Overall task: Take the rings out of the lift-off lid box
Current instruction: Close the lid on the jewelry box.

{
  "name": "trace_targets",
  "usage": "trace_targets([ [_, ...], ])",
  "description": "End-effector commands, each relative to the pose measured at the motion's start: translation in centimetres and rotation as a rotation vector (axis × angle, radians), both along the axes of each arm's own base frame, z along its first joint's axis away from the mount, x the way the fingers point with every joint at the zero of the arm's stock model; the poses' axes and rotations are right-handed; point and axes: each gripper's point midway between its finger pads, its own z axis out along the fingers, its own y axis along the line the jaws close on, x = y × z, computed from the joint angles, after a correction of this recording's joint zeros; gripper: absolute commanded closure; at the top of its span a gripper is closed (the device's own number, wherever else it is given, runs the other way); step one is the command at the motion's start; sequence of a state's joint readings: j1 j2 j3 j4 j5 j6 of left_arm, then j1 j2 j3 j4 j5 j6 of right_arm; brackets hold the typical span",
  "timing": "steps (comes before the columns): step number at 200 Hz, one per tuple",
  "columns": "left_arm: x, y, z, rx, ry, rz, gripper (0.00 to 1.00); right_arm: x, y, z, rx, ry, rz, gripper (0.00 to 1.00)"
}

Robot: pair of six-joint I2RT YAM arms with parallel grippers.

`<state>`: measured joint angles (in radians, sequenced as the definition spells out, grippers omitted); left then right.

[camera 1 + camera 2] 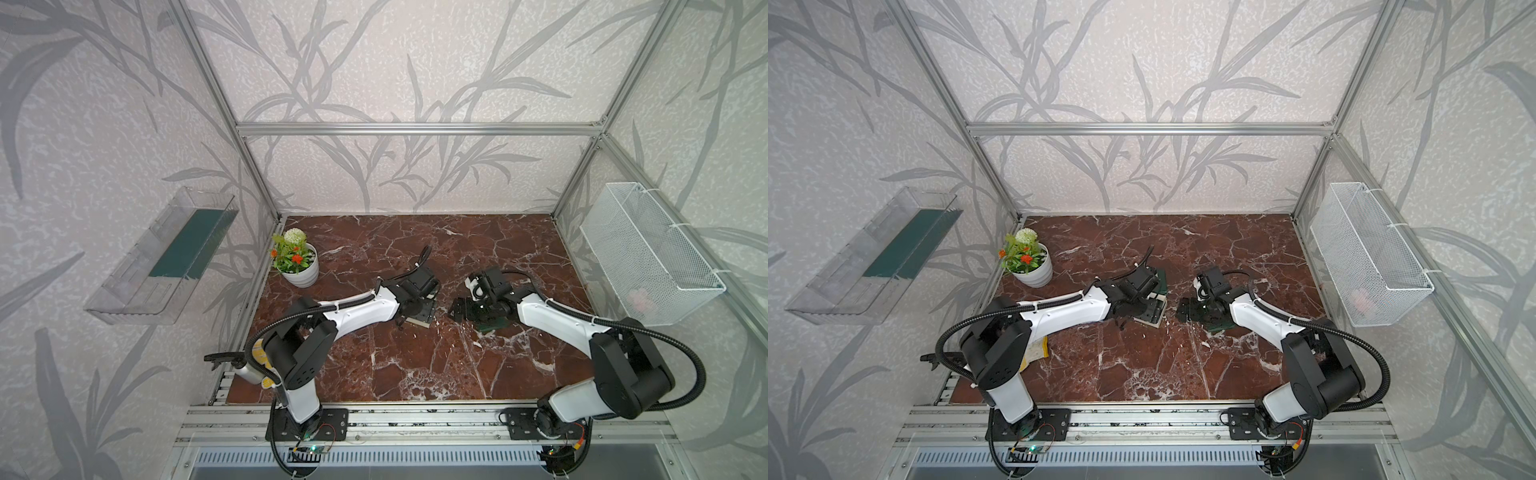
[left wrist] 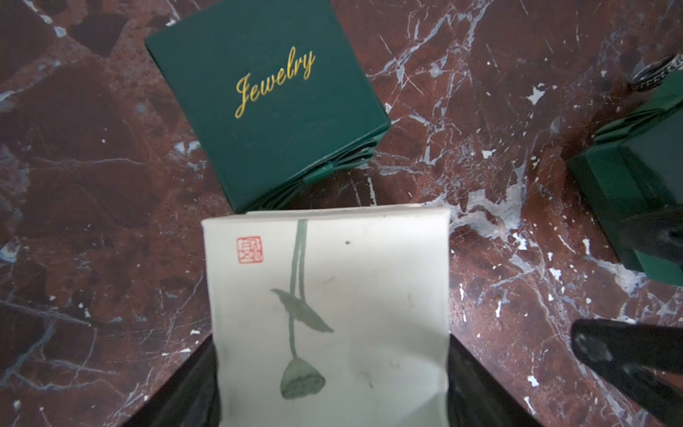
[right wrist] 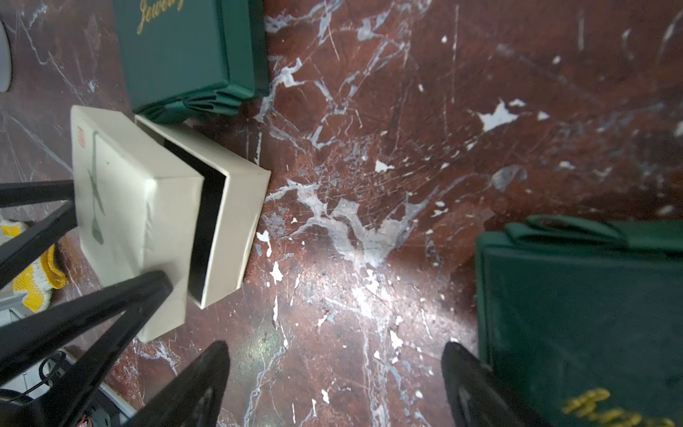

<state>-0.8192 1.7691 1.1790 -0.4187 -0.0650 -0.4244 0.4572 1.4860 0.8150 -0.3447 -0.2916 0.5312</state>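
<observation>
The lift-off lid box is cream, with a painted lotus on its lid (image 2: 332,295). My left gripper (image 2: 332,369) is shut on that lid, one black finger on each side. In the right wrist view the lid (image 3: 136,207) sits tilted and shifted off the base (image 3: 236,222), baring a strip of dark interior. What lies inside is hidden. A small metallic ring (image 2: 658,72) shows beyond a green box (image 2: 643,173). My right gripper (image 3: 334,369) is open over bare marble, with nothing between its fingers. In both top views the box (image 1: 419,318) (image 1: 1152,313) is partly under the left wrist.
A green "Jewelry" box (image 2: 266,111) (image 3: 184,51) stands against the cream box. A second green box (image 3: 584,318) is beside my right gripper. A flower pot (image 1: 301,270) stands at the back left. A wire basket (image 1: 648,257) and a clear shelf (image 1: 162,257) hang on the side walls.
</observation>
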Motion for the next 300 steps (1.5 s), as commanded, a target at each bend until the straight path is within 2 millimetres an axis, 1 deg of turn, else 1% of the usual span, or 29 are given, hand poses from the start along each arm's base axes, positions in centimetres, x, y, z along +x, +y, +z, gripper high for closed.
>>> trace_targets([
  [1, 0.1, -0.3, 0.2, 0.015, 0.006, -0.014, 0.28, -0.4, -0.2, 0.0, -0.002, 0.005, -0.003, 0.1],
  [37, 0.5, -0.5, -0.1, 0.041, 0.007, -0.008, 0.29, -0.4, -0.2, -0.1, -0.003, 0.01, -0.006, 0.1],
  [73, 0.4, -0.9, -0.5, 0.054, 0.022, -0.019, 0.29, -0.5, -0.2, -0.3, -0.005, 0.018, -0.003, 0.1],
  [101, 0.3, -0.5, -1.0, 0.084, 0.022, -0.022, 0.3, -0.5, -0.2, -0.5, -0.007, 0.023, -0.007, 0.1],
  [128, 0.4, -0.6, -0.8, 0.095, 0.016, -0.032, 0.3, -0.5, -0.1, -0.6, -0.006, 0.027, -0.005, 0.1],
  [164, 0.4, -1.0, -1.1, 0.1, 0.022, -0.042, 0.3, -0.5, -0.1, -0.6, -0.007, 0.029, -0.005, 0.1],
  [238, -0.2, -1.4, -1.8, 0.116, 0.034, -0.059, 0.29, -0.7, -0.3, -0.7, -0.013, 0.036, -0.007, 0.1],
  [289, -0.3, -1.4, -2.1, 0.114, 0.041, -0.052, 0.27, -0.8, -0.3, -0.3, -0.006, 0.027, -0.008, 0.1],
  [300, -0.4, -1.7, -2.3, 0.097, 0.049, -0.049, 0.27, -0.8, -0.3, -0.3, -0.007, 0.027, -0.009, 0.1],
])
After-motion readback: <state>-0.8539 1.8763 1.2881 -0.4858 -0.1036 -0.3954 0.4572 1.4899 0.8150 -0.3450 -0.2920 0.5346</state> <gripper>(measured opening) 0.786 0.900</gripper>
